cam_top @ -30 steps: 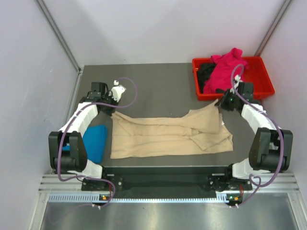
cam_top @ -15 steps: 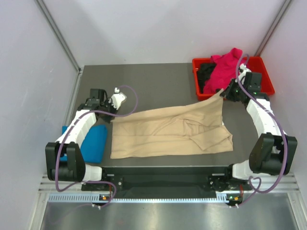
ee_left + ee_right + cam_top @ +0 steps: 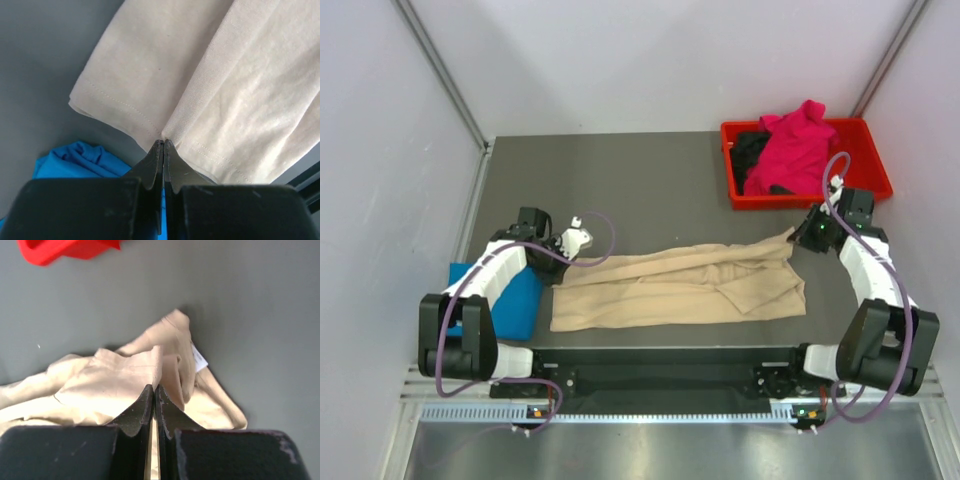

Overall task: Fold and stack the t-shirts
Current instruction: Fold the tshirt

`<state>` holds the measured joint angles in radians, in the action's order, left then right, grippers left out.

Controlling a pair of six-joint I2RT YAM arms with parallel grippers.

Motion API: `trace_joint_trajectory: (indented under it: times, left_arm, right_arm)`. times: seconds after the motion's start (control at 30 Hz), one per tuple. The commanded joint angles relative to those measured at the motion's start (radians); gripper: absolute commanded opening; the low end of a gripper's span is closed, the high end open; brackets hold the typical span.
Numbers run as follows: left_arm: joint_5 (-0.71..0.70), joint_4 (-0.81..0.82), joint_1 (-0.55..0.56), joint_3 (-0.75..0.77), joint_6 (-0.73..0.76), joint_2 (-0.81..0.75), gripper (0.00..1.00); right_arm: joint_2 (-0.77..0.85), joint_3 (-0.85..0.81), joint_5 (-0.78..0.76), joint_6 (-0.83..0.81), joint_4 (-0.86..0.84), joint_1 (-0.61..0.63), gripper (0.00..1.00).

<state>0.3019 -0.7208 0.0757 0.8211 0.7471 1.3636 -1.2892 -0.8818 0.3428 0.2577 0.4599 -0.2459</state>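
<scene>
We see the beige t-shirt [image 3: 680, 285] part-folded along the tabletop's [image 3: 650, 180] near edge, left gripper [image 3: 163, 146] and right gripper [image 3: 153, 390] both clamped on its ends, blue t-shirt [image 3: 515, 290] apparently folded near-left, pink t-shirt [image 3: 795, 145] and black t-shirt [image 3: 748, 150] unfolded in the far-right red tray [image 3: 868, 182].

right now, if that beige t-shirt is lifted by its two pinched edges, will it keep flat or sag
Probably floppy: the beige t-shirt lies in soft folds and wrinkles, so it would likely sag between the left tool and right tool. Likely light: the cloth looks thin. Both tools are shut on its edges, so slipping seems unlikely.
</scene>
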Motion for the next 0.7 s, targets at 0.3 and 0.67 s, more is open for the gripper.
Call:
trace_joint_trajectory:
  times: [0.3, 0.67]
  left_arm:
    - [-0.014, -0.069, -0.001, 0.01, 0.086, -0.001, 0.0]
    - [-0.006, -0.103, -0.001, 0.045, 0.112, 0.04, 0.03]
  right_arm:
    - [0.099, 0.124, 0.096, 0.04, 0.013, -0.027, 0.0]
    - [0.257, 0.351, 0.113, 0.17, 0.005, -0.14, 0.01]
